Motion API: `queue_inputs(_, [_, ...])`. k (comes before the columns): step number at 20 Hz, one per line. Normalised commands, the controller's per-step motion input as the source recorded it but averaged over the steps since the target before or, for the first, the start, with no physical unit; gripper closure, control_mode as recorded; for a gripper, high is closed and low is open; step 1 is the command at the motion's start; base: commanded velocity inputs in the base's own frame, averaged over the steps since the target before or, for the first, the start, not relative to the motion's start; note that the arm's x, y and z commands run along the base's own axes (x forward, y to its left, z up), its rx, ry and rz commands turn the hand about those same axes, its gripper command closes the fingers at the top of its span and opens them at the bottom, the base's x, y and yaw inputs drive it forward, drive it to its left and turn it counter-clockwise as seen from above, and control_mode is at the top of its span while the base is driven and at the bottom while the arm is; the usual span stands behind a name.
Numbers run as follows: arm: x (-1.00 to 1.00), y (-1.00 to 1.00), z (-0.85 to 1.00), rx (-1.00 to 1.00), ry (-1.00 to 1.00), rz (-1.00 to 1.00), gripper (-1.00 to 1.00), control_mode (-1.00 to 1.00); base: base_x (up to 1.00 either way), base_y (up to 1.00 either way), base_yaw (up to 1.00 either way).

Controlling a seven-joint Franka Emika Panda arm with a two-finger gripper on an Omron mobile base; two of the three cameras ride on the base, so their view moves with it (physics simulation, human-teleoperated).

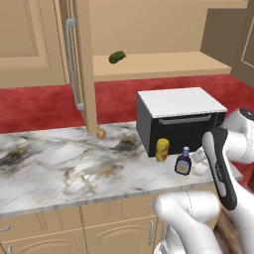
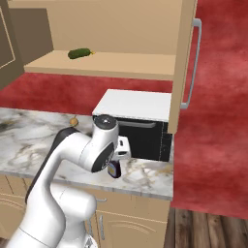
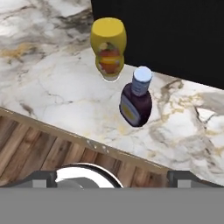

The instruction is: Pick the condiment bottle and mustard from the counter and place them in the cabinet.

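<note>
Dark claw [image 3: 112,177] spread fully apart, empty, poised above the front edge of the counter [image 1: 59,168] and looking down on both bottles. Tips visible only as stubs at the bottom of the hand view, well clear of any object; no contact made.

Directly ahead of the claw: condiment bottle [image 3: 136,98], upright, dark brown-purple body, blue-grey cap, pale label, standing on the marble near the counter's front edge. Just beyond and to one side: mustard [image 3: 108,48], yellow, standing cap end down, orange-tinted label facing the camera. Close together, whether touching not determinable from the hand view; a narrow gap apparent in the left base view. Both set in front of the black-and-white microwave [image 1: 181,119], the mustard nearer its dark face.

Further out: cabinet [image 1: 163,62] above, door [image 1: 82,64] swung open with its grey bar handle, inner shelf exposed. Green pickle-like item [image 1: 117,57] lying on that shelf. Small round tan object [image 1: 101,133] on the counter below the door's edge.

Status, judged from the above: nothing yet delivered. Neither bottle gripped, neither on the shelf. Access open, so no door work outstanding. Remaining: descent onto and closing on the first bottle, likely the condiment bottle as the nearer one, lift to the shelf, release, then the same for the second.
</note>
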Motion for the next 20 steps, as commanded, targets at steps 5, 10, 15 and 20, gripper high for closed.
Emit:
queue_inputs(5, [0.3,-0.03,-0.33,0.06,0.0,0.03,-1.0,-1.0,0.0,0.0,0.0])
queue_inputs(10, [0.33,0.0,-0.31,0.01,0.01,0.01,-1.0,-1.0,0.0,0.0,0.0])
queue_inputs(15, [0.34,-0.02,-0.27,0.0,0.01,0.01,-1.0,-1.0,0.0,0.0,0.0])
queue_inputs(20, [0.28,-0.13,-0.25,0.03,0.0,0.03,-1.0,-1.0,0.0,0.0,0.0])
